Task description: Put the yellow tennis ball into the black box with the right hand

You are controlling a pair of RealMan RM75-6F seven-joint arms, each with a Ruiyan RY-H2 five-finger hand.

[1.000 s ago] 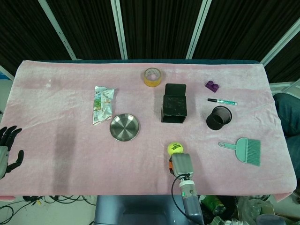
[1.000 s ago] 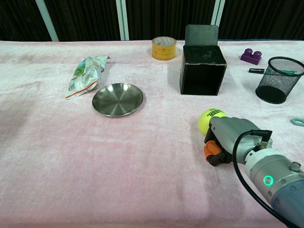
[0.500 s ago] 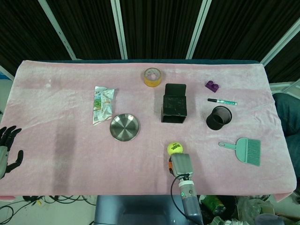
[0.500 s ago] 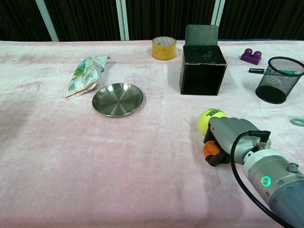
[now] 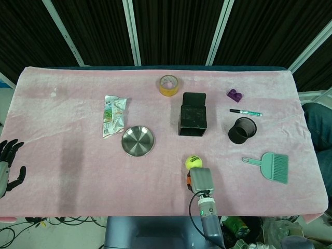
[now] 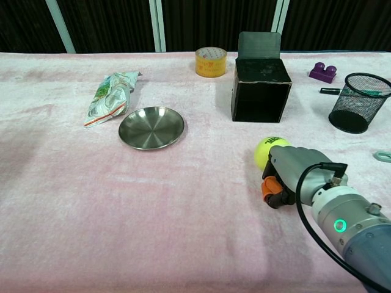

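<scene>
Your table is covered with a pink fleecy cloth (image 5: pixel 67 150), and behind it hang dark curtains with pale metal bars. I take the black cardboard box (image 5: pixel 193 120) with its flap standing up at the back as the landmark.

The yellow tennis ball (image 5: pixel 193 163) lies on the cloth in front of the box, nearer to you and well apart from it. Your right hand (image 5: pixel 201 181) is just behind the ball on your side, with its grey back turned up; in the chest view it (image 6: pixel 299 177) covers the near side of the ball (image 6: pixel 270 150) and seems to touch it. The fingers are hidden under the hand, so I cannot tell if they grip the ball or only rest beside it.

Your left hand (image 5: pixel 7 163) is far to the left of the box, above the cloth near its edge, with the dark fingers spread and holding nothing.

Left of the box and a little nearer to you lies a round steel dish (image 5: pixel 138 141), and further left a crumpled printed snack bag (image 5: pixel 113 116). Behind the box stands a roll of yellow tape (image 5: pixel 169 85). Right of the box you have a black mesh cup (image 5: pixel 242 129), a green marker pen (image 5: pixel 246 112), a purple toy block (image 5: pixel 235 95) and a teal hand brush (image 5: pixel 271 166).
</scene>
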